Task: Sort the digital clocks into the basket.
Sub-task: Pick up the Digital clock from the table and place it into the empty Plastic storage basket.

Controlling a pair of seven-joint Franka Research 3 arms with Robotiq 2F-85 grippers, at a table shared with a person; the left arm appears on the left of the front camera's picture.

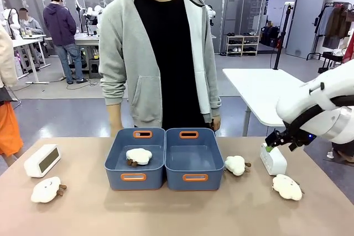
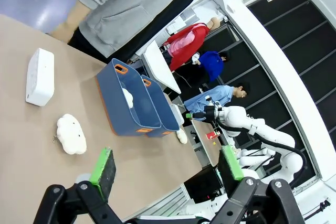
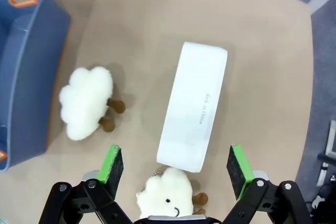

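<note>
Front view: right hand hangs just above the right clock, a smooth white plastic block with rounded corners. It sits on the tan worktop, to the right of the empty basket, a slate-blue hard plastic bin with orange handle slots. The left clock lies well apart at the far left. The other basket holds a fluffy cloud plush.

Left wrist view: left hand is spread, holding nothing, up off the worktop. The left clock is ahead and off to one side, standing upright.

Right wrist view: right hand is spread wide and empty, with the green pads flanking the near end of the right clock. The clock's long axis runs away from the hand with a slight tilt, so the jaws would likely close across its narrow width. A small plush sits against that near end, between the fingers, and might snag. The right arm is plainly the nearer one.
</note>
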